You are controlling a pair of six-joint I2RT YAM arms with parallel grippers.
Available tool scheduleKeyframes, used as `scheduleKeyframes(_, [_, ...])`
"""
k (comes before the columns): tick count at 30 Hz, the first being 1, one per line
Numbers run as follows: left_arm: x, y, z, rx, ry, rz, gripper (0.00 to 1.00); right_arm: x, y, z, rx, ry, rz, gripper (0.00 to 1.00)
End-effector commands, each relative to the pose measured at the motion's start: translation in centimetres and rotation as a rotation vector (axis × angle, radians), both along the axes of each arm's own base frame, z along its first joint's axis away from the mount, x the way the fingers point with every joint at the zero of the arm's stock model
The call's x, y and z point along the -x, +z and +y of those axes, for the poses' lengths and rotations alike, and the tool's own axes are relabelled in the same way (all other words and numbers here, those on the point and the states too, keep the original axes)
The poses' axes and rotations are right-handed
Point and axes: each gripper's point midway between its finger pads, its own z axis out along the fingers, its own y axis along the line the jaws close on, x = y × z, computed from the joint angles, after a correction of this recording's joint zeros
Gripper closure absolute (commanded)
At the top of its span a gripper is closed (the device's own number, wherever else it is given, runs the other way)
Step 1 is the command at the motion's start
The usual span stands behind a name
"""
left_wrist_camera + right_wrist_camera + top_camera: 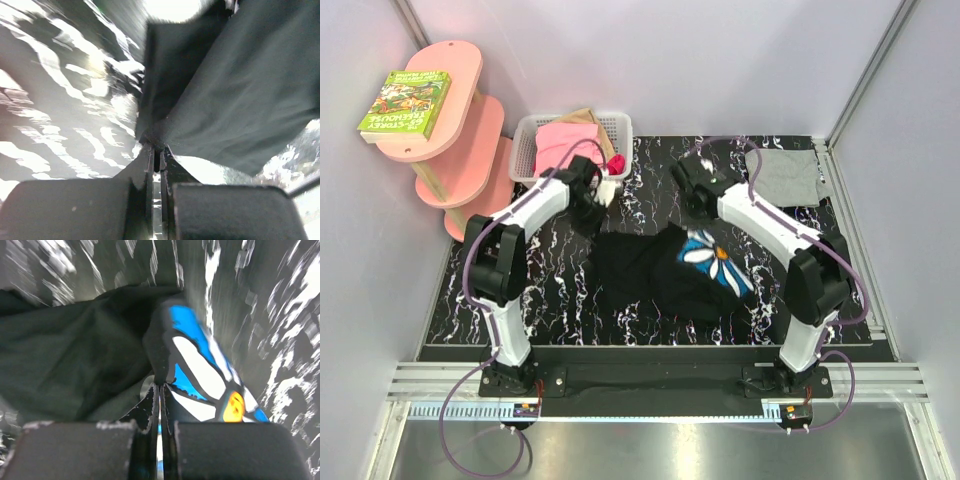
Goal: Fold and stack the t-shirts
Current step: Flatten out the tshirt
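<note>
Black t-shirt (640, 275) crumpled mid-worktop, flower print (715, 262) facing up on its right side. Left gripper (592, 220) at its far-left corner, right gripper (694, 215) at its far edge. Grey t-shirt (783, 175) folded flat, far-right corner. White basket (523, 150), far-left corner

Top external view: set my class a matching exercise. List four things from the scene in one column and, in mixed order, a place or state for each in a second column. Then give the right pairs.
Things
1. black t-shirt
2. grey t-shirt
3. book
4. basket

Places or states
A. on the top tier of the pink shelf
B. holding pink cloth
C. lying flat at the far right of the mat
D. pinched by the left end effector and the right end effector

Pairs: 1-D, 2-C, 3-A, 4-B
</note>
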Motion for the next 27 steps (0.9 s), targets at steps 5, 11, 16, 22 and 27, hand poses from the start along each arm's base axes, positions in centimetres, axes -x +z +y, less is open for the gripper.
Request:
scheduleKeyframes(5, [-7.5, 18.0, 4.3, 0.101, 0.129, -0.412, 1.0, -2.9, 15.0, 0.5, -0.137, 0.025, -0.304, 1.0])
scheduleKeyframes(11, [-1.5, 21.5, 8.2, 0.045, 0.09, -0.508, 1.0, 8.6, 11.5, 1.8, -0.276, 0.187, -0.104, 1.0])
scheduleKeyframes(16, [6.5, 15.5, 10.4, -0.048, -0.019, -0.418, 1.0, 20.4, 1.9, 1.2, -0.288, 0.243, 0.281, 0.63])
scheduleKeyframes(22, [9.5, 8.8, 12.8, -0.128, -0.002, -0.314, 1.0, 20.2, 0.9, 0.1, -0.233, 0.235, 0.239, 0.0])
scheduleKeyframes(27, [8.9, 6.4, 15.0, -0.167, 0.043, -0.245, 0.72, 15.2, 2.9, -1.7, -0.071, 0.159, 0.107, 0.0])
